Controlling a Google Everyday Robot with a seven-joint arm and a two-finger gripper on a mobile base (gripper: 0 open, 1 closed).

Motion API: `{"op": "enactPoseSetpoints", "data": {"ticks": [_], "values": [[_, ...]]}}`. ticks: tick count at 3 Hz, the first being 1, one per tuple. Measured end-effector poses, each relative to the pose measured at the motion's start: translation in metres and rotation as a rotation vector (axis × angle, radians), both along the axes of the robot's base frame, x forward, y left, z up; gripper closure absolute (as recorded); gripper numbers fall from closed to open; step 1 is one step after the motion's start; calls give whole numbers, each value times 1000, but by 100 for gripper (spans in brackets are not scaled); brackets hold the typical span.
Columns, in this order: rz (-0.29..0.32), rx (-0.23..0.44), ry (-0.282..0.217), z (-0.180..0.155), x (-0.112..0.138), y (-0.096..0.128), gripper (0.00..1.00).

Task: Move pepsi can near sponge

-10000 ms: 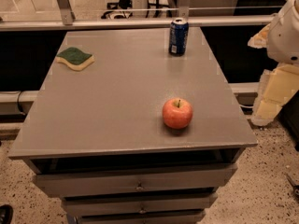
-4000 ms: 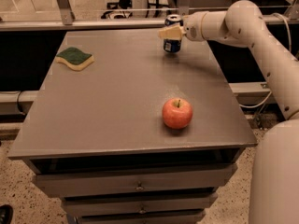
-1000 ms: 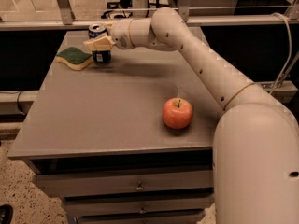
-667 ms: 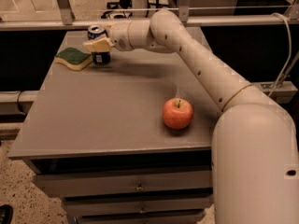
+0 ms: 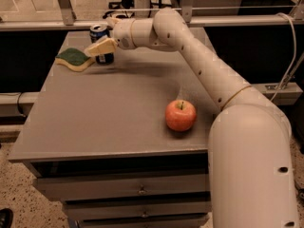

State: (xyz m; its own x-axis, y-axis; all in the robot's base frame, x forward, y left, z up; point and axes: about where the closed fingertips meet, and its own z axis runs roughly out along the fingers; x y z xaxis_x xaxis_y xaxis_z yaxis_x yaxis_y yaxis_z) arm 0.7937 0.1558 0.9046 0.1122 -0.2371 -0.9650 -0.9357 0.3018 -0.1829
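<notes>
The pepsi can (image 5: 99,32), dark blue with a silver top, stands upright at the back left of the grey table (image 5: 109,113). It is just right of the sponge (image 5: 73,59), nearly touching it. The sponge is flat, with a green top over pale yellow foam. My gripper (image 5: 101,40) reaches in from the right and is open around the can. One pale finger (image 5: 100,47) crosses the can's front; the other is behind it. The can's middle is hidden by that finger.
A red apple (image 5: 180,115) sits on the table's front right. My arm (image 5: 199,61) spans the right side of the table above its surface. Drawers (image 5: 140,190) lie below the front edge, and a rail (image 5: 38,25) runs behind the table.
The can went from the back right of the table to the back left beside the sponge, carried in my gripper. Over the last second the gripper and can have barely moved.
</notes>
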Motion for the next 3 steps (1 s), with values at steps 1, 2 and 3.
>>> {"op": "enactPoseSetpoints", "data": {"ticks": [1,2,3], "values": [[5,-37,-20,13,-5,-28,0],[-55,-106,-34,50,-39,-95,0],[-132,-155,-47,80,-74,-145,0]]}}
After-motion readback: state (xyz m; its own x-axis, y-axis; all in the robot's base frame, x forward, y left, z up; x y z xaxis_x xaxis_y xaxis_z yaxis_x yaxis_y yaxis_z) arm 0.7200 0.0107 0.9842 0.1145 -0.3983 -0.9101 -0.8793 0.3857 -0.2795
